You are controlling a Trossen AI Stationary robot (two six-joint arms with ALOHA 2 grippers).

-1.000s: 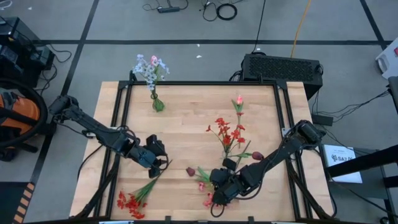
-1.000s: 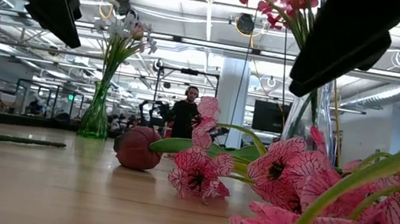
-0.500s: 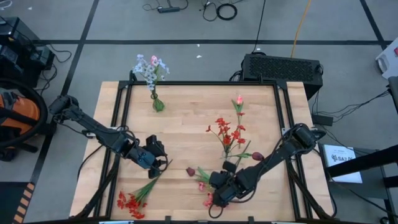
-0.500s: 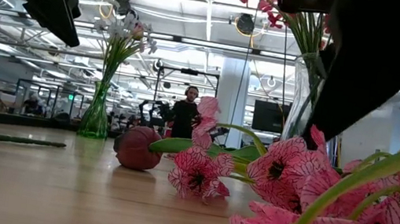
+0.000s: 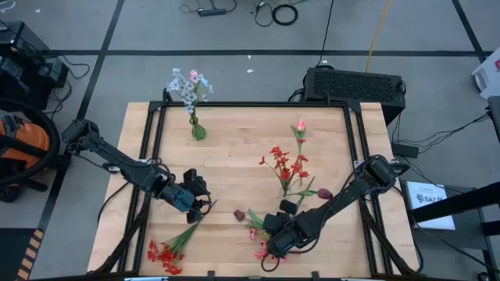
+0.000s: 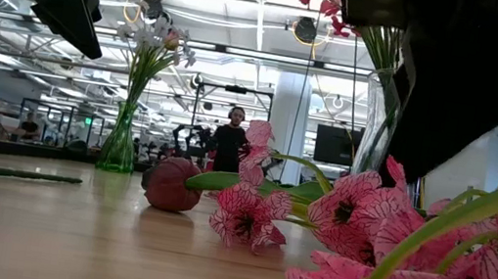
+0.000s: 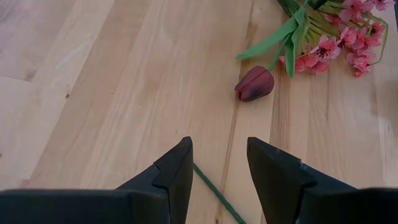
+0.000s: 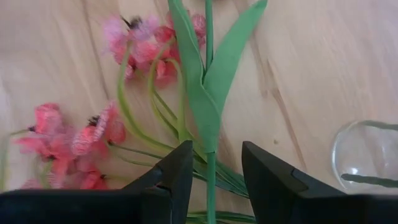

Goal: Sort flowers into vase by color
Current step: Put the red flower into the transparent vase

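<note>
right gripper: (image 5: 273, 248) low over near-centre of table, fingers parted; in the right wrist view (image 8: 211, 180) a green stem (image 8: 210, 186) runs between them, not pinched
pink spray: (image 5: 260, 251) on the wood at the near edge, right by the right gripper; pink blooms (image 8: 74, 140) and long green leaves (image 8: 202, 93) spread just ahead of the fingers
maroon tulip: (image 5: 239, 215) lying on the table just left of the pink spray, bloom pointing left; dark bud also in left wrist view (image 7: 254, 84)
left gripper: (image 5: 197, 204) near-left of the table, fingers apart, nothing between them; over the thin green stem (image 7: 217, 198) in its wrist view (image 7: 217, 168)
red spray on table: (image 5: 162, 254) near-left corner, stems running up toward the left gripper
clear vase: (image 5: 286, 205) centre-right, upright, holds red sprays (image 5: 283, 165) and a pink tulip (image 5: 300, 126); glass base seen in right wrist view (image 8: 367, 155)
second maroon tulip: (image 5: 323, 195) right of the clear vase, beside the right arm
green vase: (image 5: 198, 131) far-left of the table, upright, holds pale blue-white and pink blooms (image 5: 188, 82)
table: (image 5: 234, 156) light wood, black frame rim
background: a person (image 6: 229, 142) standing far off in the room, low view
</note>
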